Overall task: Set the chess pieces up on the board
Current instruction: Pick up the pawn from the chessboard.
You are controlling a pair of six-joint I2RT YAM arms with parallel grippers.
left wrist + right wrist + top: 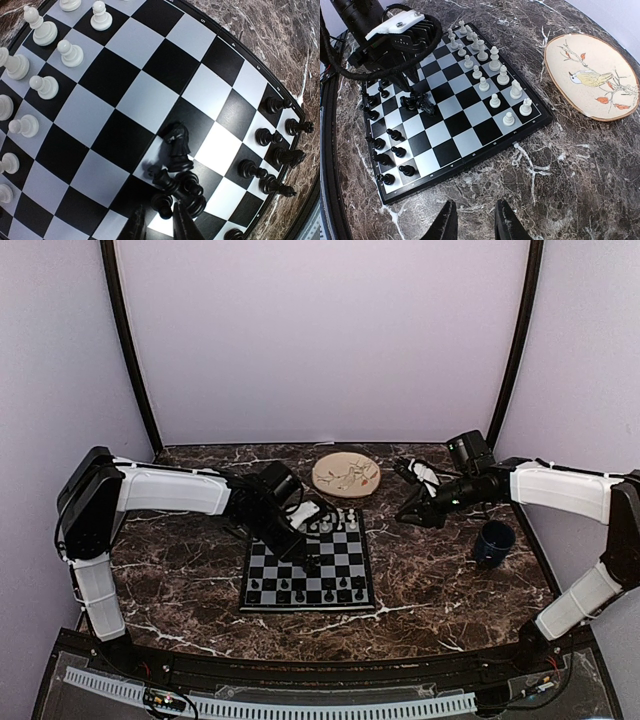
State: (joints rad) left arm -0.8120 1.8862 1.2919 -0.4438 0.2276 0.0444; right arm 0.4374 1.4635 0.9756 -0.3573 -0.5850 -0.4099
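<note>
top: small black-and-silver checkered chessboard (340,562) mid counter (450,580), left end effector (310,562) low over it. left wrist: tips at a clump of tiny black chess pieces (177,185) off their rows, prob. picking one; i can't tell if gripping. right wrist: right end effector (476,222) parted, empty, parked off-board to stay clear.

The chessboard (307,570) lies mid-way on the table (450,590) before my arms, one set of chess pieces (335,523) along its far edge, the other set (300,590) along its near edge. My left pincer (159,225) hangs over a knot of pieces (177,170) mid-board. Behind the board sits the plate (346,475), to the right the mug (493,542), my right pincer (474,222) between them.
</note>
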